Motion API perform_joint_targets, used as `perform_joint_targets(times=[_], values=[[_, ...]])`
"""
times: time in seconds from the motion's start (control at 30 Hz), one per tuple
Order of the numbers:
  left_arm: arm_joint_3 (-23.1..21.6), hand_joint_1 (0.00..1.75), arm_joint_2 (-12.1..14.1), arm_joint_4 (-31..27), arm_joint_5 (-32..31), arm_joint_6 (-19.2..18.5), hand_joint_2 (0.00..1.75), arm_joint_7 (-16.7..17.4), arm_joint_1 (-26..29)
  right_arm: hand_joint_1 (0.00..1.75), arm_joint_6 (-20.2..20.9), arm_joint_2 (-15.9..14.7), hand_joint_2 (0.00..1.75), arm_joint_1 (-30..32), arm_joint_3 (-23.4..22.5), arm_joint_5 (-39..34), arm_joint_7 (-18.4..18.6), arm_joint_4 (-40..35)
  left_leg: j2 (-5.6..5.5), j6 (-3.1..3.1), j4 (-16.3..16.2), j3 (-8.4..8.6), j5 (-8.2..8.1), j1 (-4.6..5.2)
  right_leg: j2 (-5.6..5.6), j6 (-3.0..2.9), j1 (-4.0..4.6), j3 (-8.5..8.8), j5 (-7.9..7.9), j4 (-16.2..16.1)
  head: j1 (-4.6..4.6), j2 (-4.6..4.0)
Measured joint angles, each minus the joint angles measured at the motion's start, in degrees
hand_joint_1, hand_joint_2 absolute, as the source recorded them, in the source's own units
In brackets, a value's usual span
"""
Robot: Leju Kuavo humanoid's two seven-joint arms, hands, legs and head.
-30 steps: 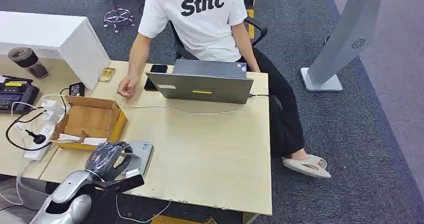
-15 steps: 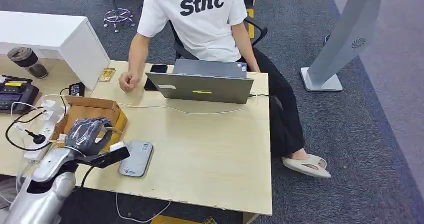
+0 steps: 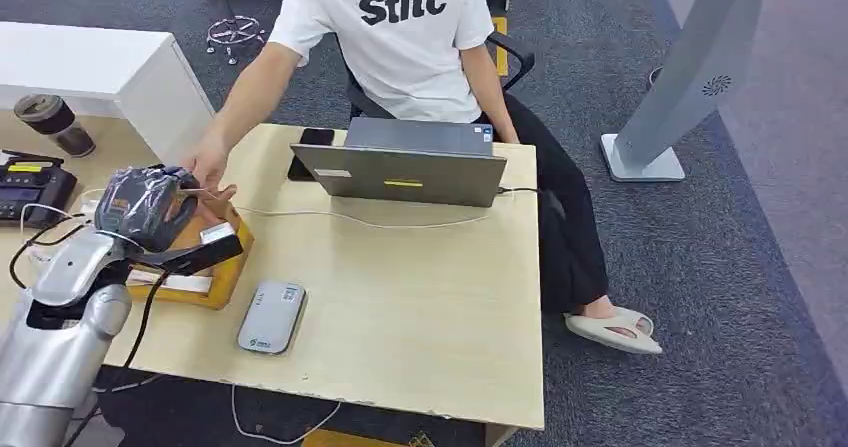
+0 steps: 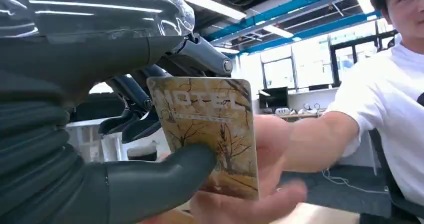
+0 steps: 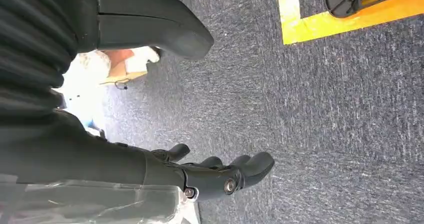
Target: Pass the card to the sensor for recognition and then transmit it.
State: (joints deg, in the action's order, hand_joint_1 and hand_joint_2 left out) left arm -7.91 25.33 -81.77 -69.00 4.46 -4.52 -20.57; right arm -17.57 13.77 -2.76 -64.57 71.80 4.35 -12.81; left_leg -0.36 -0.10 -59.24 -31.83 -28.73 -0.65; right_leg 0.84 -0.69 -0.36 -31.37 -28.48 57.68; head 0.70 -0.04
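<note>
One yellow-brown hotel key card (image 4: 207,134) sits pinched between my left hand's (image 3: 148,205) thumb and fingers (image 4: 131,91), face out so the person's hand (image 4: 260,184) beneath can take it. Right hand (image 5: 210,176) hangs empty, fingers open.

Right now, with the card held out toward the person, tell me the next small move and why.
Probably hold steady and loosen the grip. In the left wrist view the left hand pinches the card between thumb and fingers, and the person's hand is already cupped behind and under it. In the head view that hand meets the robot's over the cardboard box, away from the sensor.
</note>
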Motion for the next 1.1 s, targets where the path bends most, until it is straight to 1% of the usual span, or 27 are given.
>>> perform_joint_targets(times=[0.1, 0.23, 0.3, 0.33, 0.37, 0.4, 0.43, 0.5, 0.53, 0.6, 0.7, 0.77, 0.83, 0.9, 1.0, 1.07, 1.1], values=[[0.0, 1.75, 0.1, 0.0, -0.4, 0.0, 1.75, 0.4, -0.9, 0.0, 0.0, 0.0, 1.75, 0.0, 0.0, 0.3, 0.0, 0.0, 0.0, 0.0, 0.0, -0.01, 0.0, 0.0, 0.01, 0.0, 0.0, -0.02, 0.0, 0.0, 0.0, 0.0], [-0.3, 1.75, 1.7, 0.4, -10.4, 0.5, 1.75, 6.6, -3.4, 0.0, 0.0, 0.0, 1.75, 0.0, 0.0, 0.8, -0.2, 0.0, 0.06, 0.0, 0.0, -0.02, 0.0, -0.02, 0.07, -0.02, 0.01, -0.07, 0.01, 0.0, 0.0, 0.0], [-0.3, 1.75, 2.5, 1.1, -11.1, 0.1, 1.75, 7.6, -5.3, 0.0, 0.0, -0.1, 1.75, 0.0, 0.0, 1.4, -0.5, 0.0, 0.06, -0.02, 0.0, -0.04, 0.01, -0.03, 0.07, -0.04, 0.02, -0.07, 0.02, 0.0, 0.02, 0.0], [-0.3, 0.03, 2.7, 1.4, -11.3, 0.1, 1.75, 7.8, -6.0, 0.0, 0.0, -0.1, 1.75, 0.0, 0.0, 1.5, -0.6, 0.0, 0.06, -0.02, 0.0, -0.04, 0.01, -0.03, 0.07, -0.04, 0.02, -0.07, 0.03, 0.0, 0.0, 0.0], [-0.3, 0.0, 3.1, 1.9, -11.5, 0.0, 1.75, 8.1, -6.9, 0.0, 0.0, -0.1, 1.75, 0.0, 0.0, 1.6, -0.6, 0.0, 0.11, -0.03, 0.0, -0.04, 0.02, -0.03, 0.11, -0.04, 0.02, -0.09, 0.03, 0.0, 0.0, 0.0], [-0.3, 0.0, 3.3, 2.1, -11.6, 0.5, 1.75, 8.7, -7.4, 0.0, 0.0, -0.1, 1.75, 0.0, 0.0, 1.6, -0.6, 0.0, 0.11, -0.03, 0.0, -0.04, 0.02, -0.02, 0.11, -0.04, 0.02, -0.09, 0.03, 0.1, 0.0, 0.0], [-0.2, 0.0, 3.4, 2.3, -11.6, 1.6, 1.75, 9.5, -7.7, 0.0, 0.0, -0.2, 1.75, 0.0, 0.0, 1.6, -0.6, 0.0, 0.11, -0.03, 0.0, -0.05, 0.01, -0.02, 0.12, -0.04, 0.02, -0.08, 0.03, 0.1, 0.0, 0.0], [0.7, 0.0, 3.1, 2.4, -11.7, 5.4, 1.75, 11.3, -7.7, 0.0, 0.0, -0.2, 1.75, 0.0, 0.0, 2.3, -0.6, 0.0, 0.1, -0.03, 0.0, -0.06, 0.0, -0.01, 0.11, -0.04, 0.02, -0.09, 0.02, 0.1, 0.0, 0.0], [1.3, 0.0, 3.0, 2.5, -11.7, 6.8, 1.75, 11.6, -7.5, 0.0, 0.1, -0.2, 1.75, 0.0, 0.0, 2.5, -0.6, 0.0, 0.1, -0.03, 0.0, -0.08, 0.0, -0.01, 0.1, -0.04, 0.02, -0.1, 0.01, 0.0, 0.02, 0.0], [2.3, 0.0, 2.6, 2.5, -11.7, 8.3, 1.75, 11.8, -7.2, 0.0, 0.1, -0.2, 1.75, 0.0, 0.0, 2.5, -0.6, 0.0, 0.09, -0.02, 0.0, -0.09, -0.01, -0.01, 0.09, -0.02, 0.01, -0.1, 0.0, 0.0, 0.02, 0.0], [3.3, 0.0, 2.2, 2.6, -11.7, 9.0, 1.75, 11.9, -6.8, 0.0, 0.1, -0.2, 1.75, 0.0, 0.0, 2.5, -0.6, 0.0, 0.09, -0.02, 0.0, -0.09, -0.01, -0.01, 0.07, -0.03, 0.01, -0.1, 0.0, 0.0, -0.02, 0.0], [4.0, 0.0, 1.7, 2.6, -13.0, 11.4, 1.75, 13.3, -6.2, 0.0, 0.1, -0.2, 1.75, 0.0, 0.0, 2.6, -0.2, 0.0, 0.09, -0.02, 0.0, -0.08, -0.01, -0.01, 0.08, -0.03, 0.01, -0.1, 0.0, 0.0, 0.0, 0.0], [5.1, 0.0, 0.7, 2.6, -13.4, 13.6, 1.75, 13.7, -5.4, 0.0, 0.2, -0.2, 1.75, 0.0, 0.0, 2.6, 0.3, 0.0, 0.09, -0.02, 0.0, -0.06, 0.0, 0.0, 0.08, -0.03, 0.01, -0.09, 0.01, 0.0, 0.0, 0.0], [5.7, 0.0, -0.5, 2.5, -13.8, 14.3, 1.75, 13.7, -4.5, 0.0, 0.2, -0.2, 1.75, 0.0, 0.0, 2.6, 0.4, 0.0, 0.06, -0.02, 0.0, -0.07, 0.0, -0.01, 0.07, -0.03, 0.01, -0.08, 0.01, 0.0, 0.0, 0.0], [5.9, 0.0, -1.9, 2.6, -13.9, 14.3, 1.75, 13.4, -3.0, 0.0, 0.3, -0.2, 1.75, 0.0, 0.0, 2.6, 0.3, 0.0, 0.08, -0.03, 0.0, -0.07, 0.0, -0.01, 0.08, -0.04, 0.01, -0.08, 0.01, 0.0, 0.0, 0.0], [6.3, 0.0, -2.3, 2.5, -13.7, 13.8, 1.75, 12.8, -2.2, 0.0, 0.2, -0.2, 1.75, 0.0, 0.0, 2.5, 0.1, 0.0, 0.09, -0.03, 0.0, -0.07, 0.0, -0.01, 0.1, -0.04, 0.01, -0.08, 0.02, 0.0, 0.0, 0.0], [6.4, 0.0, -2.4, 2.4, -13.0, 13.0, 1.75, 12.2, -1.7, 0.0, 0.2, -0.2, 1.75, 0.0, 0.0, 2.5, 0.1, 0.0, 0.09, -0.03, 0.0, -0.07, 0.0, -0.01, 0.09, -0.04, 0.01, -0.09, 0.01, 0.0, 0.0, 0.0]])
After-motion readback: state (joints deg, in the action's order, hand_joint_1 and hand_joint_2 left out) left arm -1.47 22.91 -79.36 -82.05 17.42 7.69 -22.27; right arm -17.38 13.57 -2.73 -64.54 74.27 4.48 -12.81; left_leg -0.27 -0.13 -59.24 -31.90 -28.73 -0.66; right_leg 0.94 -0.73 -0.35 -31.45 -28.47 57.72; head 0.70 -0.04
